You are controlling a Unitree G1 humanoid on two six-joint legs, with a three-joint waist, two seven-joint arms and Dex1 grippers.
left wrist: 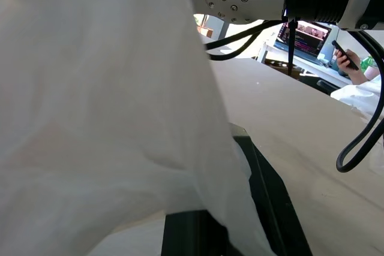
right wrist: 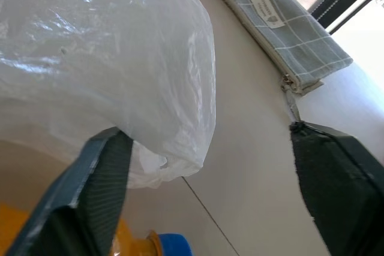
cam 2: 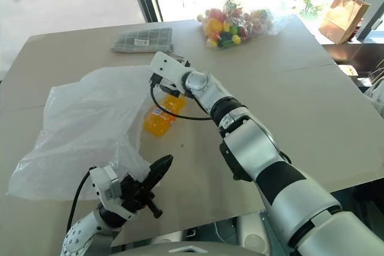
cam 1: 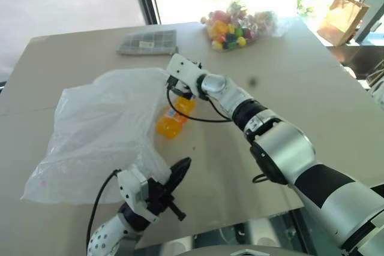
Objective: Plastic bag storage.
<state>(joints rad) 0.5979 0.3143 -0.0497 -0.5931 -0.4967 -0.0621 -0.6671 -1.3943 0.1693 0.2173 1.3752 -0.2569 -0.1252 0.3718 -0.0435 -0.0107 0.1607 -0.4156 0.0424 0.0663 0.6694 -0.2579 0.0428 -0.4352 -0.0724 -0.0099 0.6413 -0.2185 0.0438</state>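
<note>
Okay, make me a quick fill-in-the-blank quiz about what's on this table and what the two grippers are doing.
1. The left gripper is shut on the edge of the ____.
2. The right gripper has its fingers ____ at the plastic bag's far edge.
3. The bottle lying beside the bag is ____ in colour.
4. The checked cloth lies on the table to the ____ of the sweets.

Missing words: plastic bag; open; orange; left

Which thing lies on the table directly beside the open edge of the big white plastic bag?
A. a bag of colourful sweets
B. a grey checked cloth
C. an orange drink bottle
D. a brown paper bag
C: the orange drink bottle lies on the table right at the plastic bag's edge, under the right gripper.
</note>
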